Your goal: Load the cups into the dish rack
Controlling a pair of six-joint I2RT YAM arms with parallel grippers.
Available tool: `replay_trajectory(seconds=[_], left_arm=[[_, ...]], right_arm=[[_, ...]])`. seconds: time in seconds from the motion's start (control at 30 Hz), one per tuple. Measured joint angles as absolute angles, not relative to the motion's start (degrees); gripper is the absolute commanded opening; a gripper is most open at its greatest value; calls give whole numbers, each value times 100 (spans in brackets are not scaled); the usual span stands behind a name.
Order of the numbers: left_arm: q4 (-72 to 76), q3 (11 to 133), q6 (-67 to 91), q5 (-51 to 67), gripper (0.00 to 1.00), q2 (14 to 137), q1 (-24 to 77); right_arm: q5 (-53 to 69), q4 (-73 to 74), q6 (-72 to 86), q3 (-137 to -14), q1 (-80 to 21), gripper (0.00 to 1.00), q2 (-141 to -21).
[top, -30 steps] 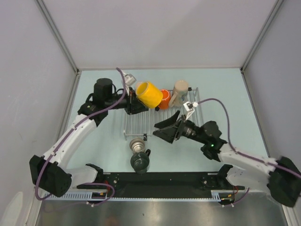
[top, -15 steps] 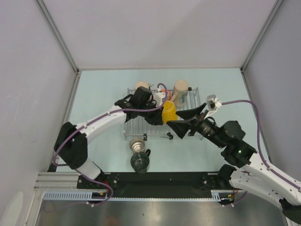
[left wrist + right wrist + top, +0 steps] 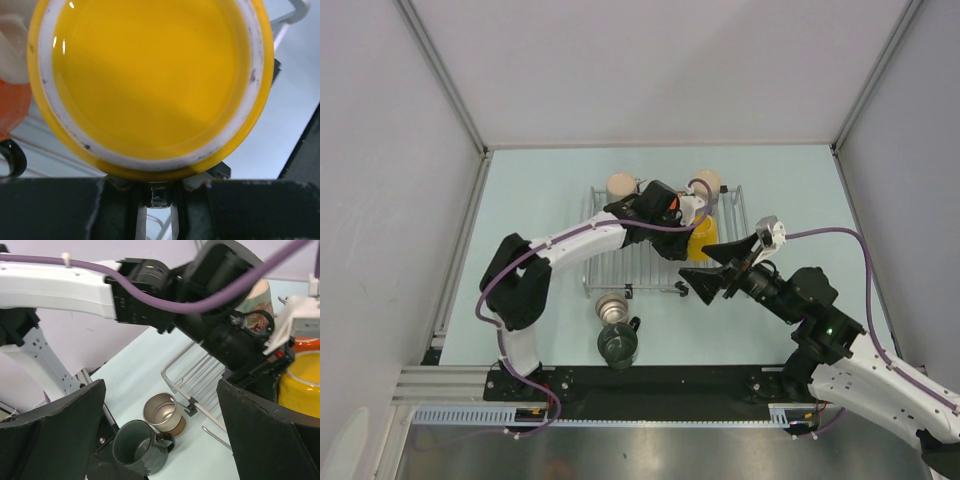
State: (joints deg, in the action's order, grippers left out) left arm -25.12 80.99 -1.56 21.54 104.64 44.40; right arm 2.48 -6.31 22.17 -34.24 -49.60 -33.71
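Note:
My left gripper [image 3: 692, 228] is shut on the yellow cup [image 3: 703, 238] and holds it over the right part of the dish rack [image 3: 620, 265]. In the left wrist view the cup's base [image 3: 150, 85] fills the frame, with the shut gripper [image 3: 159, 196] below its edge. An orange cup [image 3: 672, 208] and two cream cups [image 3: 620, 184] [image 3: 708, 181] stand in the rack's far row. A steel cup [image 3: 611, 307] and a dark grey-green cup [image 3: 617, 345] stand on the table in front of the rack. My right gripper [image 3: 705, 277] hangs open by the rack's front right corner, holding nothing.
The right wrist view looks between its open fingers [image 3: 50, 435] at the steel cup [image 3: 162, 412], the dark cup [image 3: 137, 447] and the rack's front corner [image 3: 200, 375]. The left arm [image 3: 60, 285] crosses above. Grey walls enclose the table on three sides.
The left arm has swung right, carrying the yellow cup from the rack's back left to its right side. The right gripper drew back toward the front right, still open.

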Motion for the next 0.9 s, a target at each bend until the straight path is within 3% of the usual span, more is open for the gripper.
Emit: replay_trajectory(seconds=[0.37, 0.73, 0.8, 0.83, 0.9], left_arm=[[-2554, 8774, -255, 1747, 0, 11511, 4681], [-2543, 9052, -414, 1498, 1, 11703, 4901], [-2528, 9030, -447, 1481, 10, 11703, 4917], [-2502, 8997, -460, 1466, 24, 11703, 4928], [-2412, 8925, -523, 1433, 33, 11703, 4934]], right_arm=[[502, -864, 2206, -3065, -4947, 100, -3072], [657, -1002, 2244, -3017, -4936, 100, -3170], [674, -1020, 2246, -3000, -4936, 100, -3168], [676, -1022, 2246, -2989, -4930, 100, -3157], [676, -1022, 2246, -2982, -4925, 100, -3146]])
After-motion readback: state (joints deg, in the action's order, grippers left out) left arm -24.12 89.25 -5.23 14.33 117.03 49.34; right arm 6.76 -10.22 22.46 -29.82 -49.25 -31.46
